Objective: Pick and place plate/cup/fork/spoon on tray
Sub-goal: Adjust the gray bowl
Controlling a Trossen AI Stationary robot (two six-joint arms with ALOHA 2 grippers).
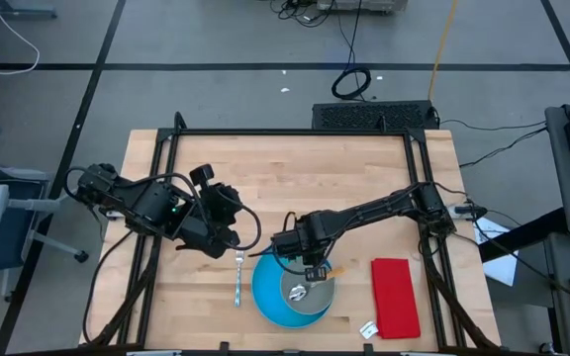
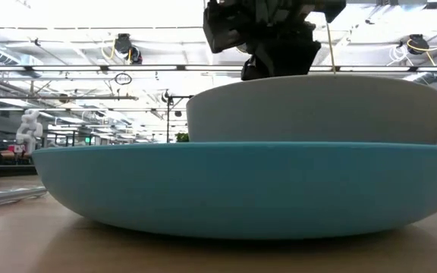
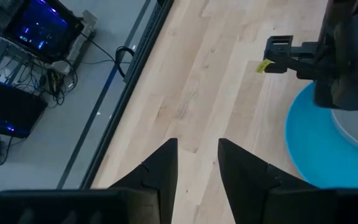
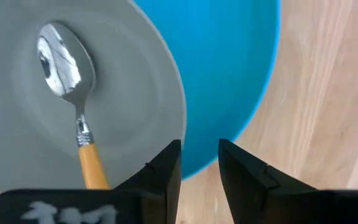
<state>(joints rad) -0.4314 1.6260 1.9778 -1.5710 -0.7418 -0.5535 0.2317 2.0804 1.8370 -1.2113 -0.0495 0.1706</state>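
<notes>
Tabletop plate (image 1: 268, 297) holds cup (image 1: 306, 293) containing spoon (image 4: 67, 93).

The spoon (image 4: 59, 59) has a mirror-bright metal bowl, the cup (image 4: 135, 87) is matt, and the bench (image 3: 229, 81) is pale grained wood.

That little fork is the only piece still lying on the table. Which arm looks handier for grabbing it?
Probably the left. Its hand sits high above the fork, which lies on the wood left of the plate. The right hand hovers over the cup, where the spoon lies, farther from the fork.
</notes>
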